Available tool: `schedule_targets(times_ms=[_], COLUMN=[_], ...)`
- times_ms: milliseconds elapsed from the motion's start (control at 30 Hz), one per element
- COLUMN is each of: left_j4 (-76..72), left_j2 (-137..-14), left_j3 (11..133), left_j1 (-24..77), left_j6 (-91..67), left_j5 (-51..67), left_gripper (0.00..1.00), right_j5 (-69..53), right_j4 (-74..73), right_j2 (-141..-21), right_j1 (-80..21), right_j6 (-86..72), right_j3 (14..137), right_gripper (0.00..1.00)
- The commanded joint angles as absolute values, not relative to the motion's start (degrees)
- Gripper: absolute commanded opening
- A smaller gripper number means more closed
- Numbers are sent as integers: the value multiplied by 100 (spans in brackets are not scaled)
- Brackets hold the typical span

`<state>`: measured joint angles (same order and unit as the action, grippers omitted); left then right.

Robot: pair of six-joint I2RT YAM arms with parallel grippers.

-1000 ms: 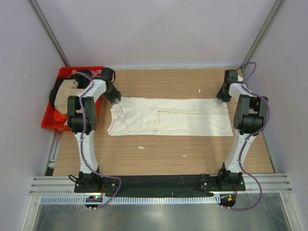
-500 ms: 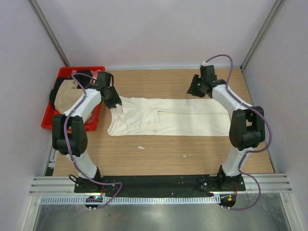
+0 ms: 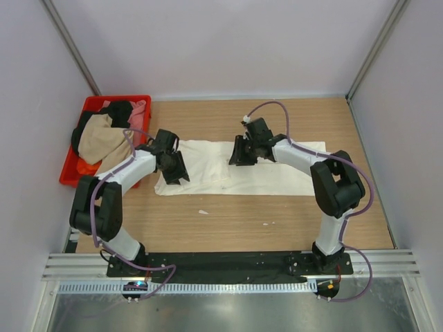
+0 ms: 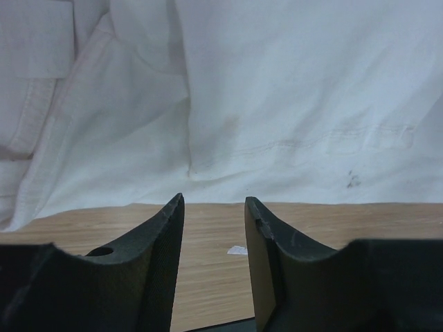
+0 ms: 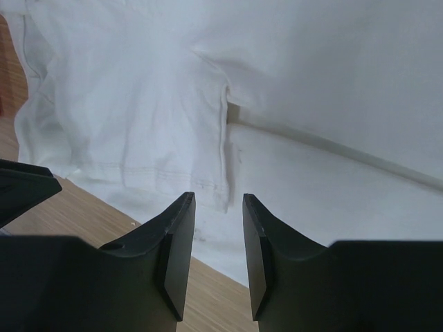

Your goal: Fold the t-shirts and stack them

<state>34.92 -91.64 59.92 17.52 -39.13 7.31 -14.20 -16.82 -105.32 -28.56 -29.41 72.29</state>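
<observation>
Cream t-shirt (image 3: 277, 176) is lying flat on the table (image 3: 228, 214), a long strip. Left gripper (image 3: 176, 168) & right gripper (image 3: 237, 156) are hovering over its left half, jaws partway open, gripping nothing. Prob. mid-fold: next move is calling for each pinching an edge.

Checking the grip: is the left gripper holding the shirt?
No, the left gripper is open and empty; the shirt lies on the table.
</observation>
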Motion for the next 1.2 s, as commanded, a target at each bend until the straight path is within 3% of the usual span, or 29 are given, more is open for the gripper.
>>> schedule_targets(times_ms=[0, 633, 767, 867, 1000, 1167], left_j4=[3147, 2698, 2707, 2794, 3076, 3454], left_j2=[-9202, -9817, -9852, -9809, -9563, -9106], left_j3=[5906, 5897, 5933, 5985, 6178, 6381], left_j1=[1802, 1889, 1934, 1942, 1986, 2083], left_j6=[-4034, -4192, -4210, -4228, -4298, -4403], left_j5=[379, 316, 308, 281, 176, -139], left_gripper=[42, 28, 15, 2, 0, 0], right_j5=[-1608, -1037, -1072, -1081, -1142, -1125], right_j4=[-1239, -1371, -1345, -1336, -1354, -1450], right_j2=[-10757, -11039, -11092, -11066, -10899, -10775], right_j1=[-3058, -3445, -3463, -3472, -3463, -3463], right_j6=[-3050, -2971, -2997, -3006, -3015, -3041], right_j3=[7225, 7110, 7128, 7137, 7189, 7242], right_gripper=[40, 36, 34, 23, 4, 1])
